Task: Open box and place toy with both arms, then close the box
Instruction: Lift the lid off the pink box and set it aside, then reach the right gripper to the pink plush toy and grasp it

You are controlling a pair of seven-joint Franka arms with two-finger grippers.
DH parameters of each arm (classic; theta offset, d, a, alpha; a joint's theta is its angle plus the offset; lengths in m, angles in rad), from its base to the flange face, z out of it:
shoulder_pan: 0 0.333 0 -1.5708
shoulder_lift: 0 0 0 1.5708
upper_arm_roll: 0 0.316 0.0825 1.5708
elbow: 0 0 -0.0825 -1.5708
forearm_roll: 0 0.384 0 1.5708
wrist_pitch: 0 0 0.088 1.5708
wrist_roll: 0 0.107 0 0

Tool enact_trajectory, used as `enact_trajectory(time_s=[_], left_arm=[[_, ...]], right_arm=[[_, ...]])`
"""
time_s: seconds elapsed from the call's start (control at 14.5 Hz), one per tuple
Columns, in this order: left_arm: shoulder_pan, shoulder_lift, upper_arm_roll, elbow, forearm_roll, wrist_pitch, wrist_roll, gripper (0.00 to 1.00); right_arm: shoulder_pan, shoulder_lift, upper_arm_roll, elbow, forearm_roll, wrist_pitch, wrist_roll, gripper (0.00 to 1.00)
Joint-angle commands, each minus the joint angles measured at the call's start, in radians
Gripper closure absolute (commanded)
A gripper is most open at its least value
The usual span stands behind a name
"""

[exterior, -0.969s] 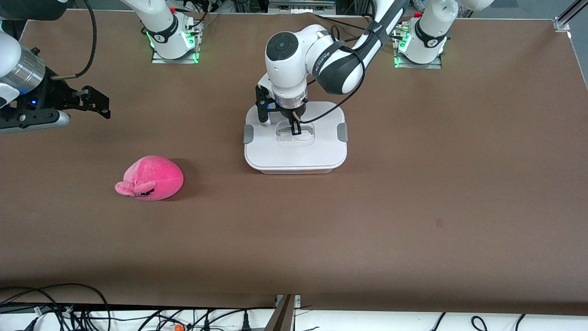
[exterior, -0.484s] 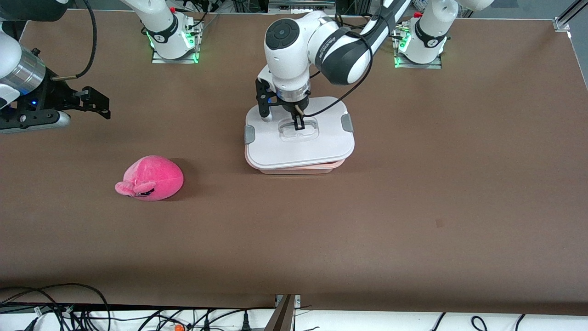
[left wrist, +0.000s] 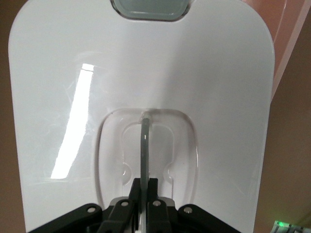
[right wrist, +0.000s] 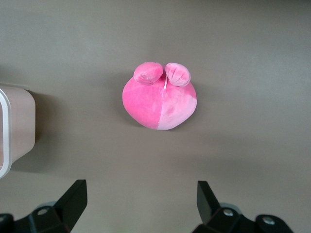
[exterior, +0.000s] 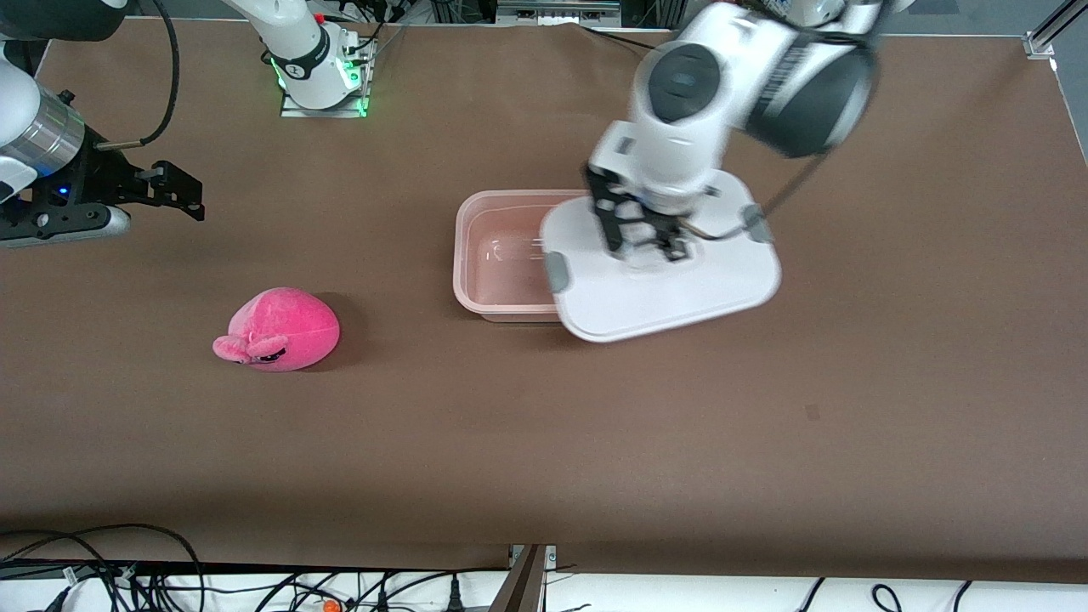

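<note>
The translucent pink box (exterior: 501, 255) stands open at the table's middle, nothing in it. My left gripper (exterior: 650, 246) is shut on the clear handle (left wrist: 144, 145) of the white lid (exterior: 671, 293) and holds the lid in the air, over the box's edge toward the left arm's end. The pink plush toy (exterior: 279, 330) lies on the table toward the right arm's end, nearer to the front camera than the box. It shows in the right wrist view (right wrist: 160, 99). My right gripper (right wrist: 141, 194) is open and empty, up in the air near its end of the table (exterior: 183, 191).
The brown table (exterior: 595, 442) carries nothing else. The arm bases (exterior: 319, 68) stand along the edge farthest from the front camera. A corner of the box (right wrist: 17, 124) shows in the right wrist view. Cables (exterior: 127, 578) hang below the front edge.
My left gripper has lifted the lid off the box and carried it toward the left arm's end, uncovering the box. The right arm and the toy have not moved.
</note>
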Motion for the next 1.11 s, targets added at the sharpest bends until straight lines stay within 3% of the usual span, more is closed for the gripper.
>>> enact_trajectory(time_s=[0.0,0.28,0.55,0.69,1.04], left_arm=[[0.153,-0.014,-0.007,0.052,-0.014,-0.088,0.192,1.0],[0.383,-0.012,-0.004,0.064,-0.014,-0.102,0.416,1.0],[0.524,-0.012,-0.004,0.066,0.039,-0.103,0.563,1.0],[0.549,-0.012,-0.001,0.069,0.067,-0.103,0.643,1.0],[0.589,0.015,-0.004,0.076,0.069,-0.109,0.657,1.0]], right_arm=[[0.004,0.01,-0.002,0.027,-0.006,-0.018,0.004,0.0],[0.005,0.018,-0.001,0.029,0.005,0.002,0.006,0.0],[0.002,0.119,-0.004,0.03,0.024,0.016,-0.011,0.0],[0.005,0.223,-0.002,0.032,0.004,0.022,-0.011,0.0],[-0.008,0.337,-0.007,0.026,0.016,0.149,-0.011,0.0]])
